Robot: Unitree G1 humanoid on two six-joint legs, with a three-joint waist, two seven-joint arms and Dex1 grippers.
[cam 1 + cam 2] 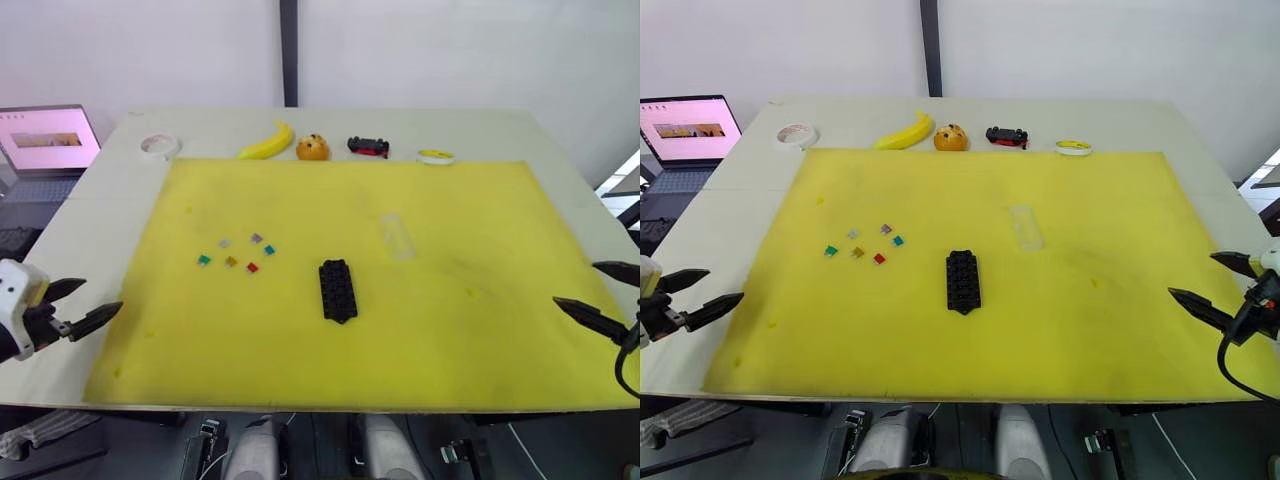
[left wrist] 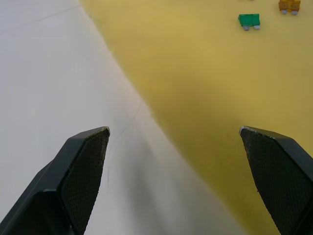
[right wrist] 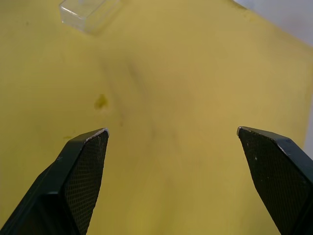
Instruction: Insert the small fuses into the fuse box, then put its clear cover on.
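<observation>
The black fuse box lies near the middle of the yellow mat. Several small fuses in mixed colours are scattered on the mat to its left; a green one and an orange one show in the left wrist view. The clear cover lies on the mat behind and right of the box, also seen as a transparent lid. My left gripper hovers open over the table's left edge, off the mat. My right gripper is open above the mat's right edge. Both are empty.
Along the far edge of the table sit a white tape roll, a banana, an orange, a black-and-red toy car and a yellow-rimmed ring. A laptop stands off the table's left.
</observation>
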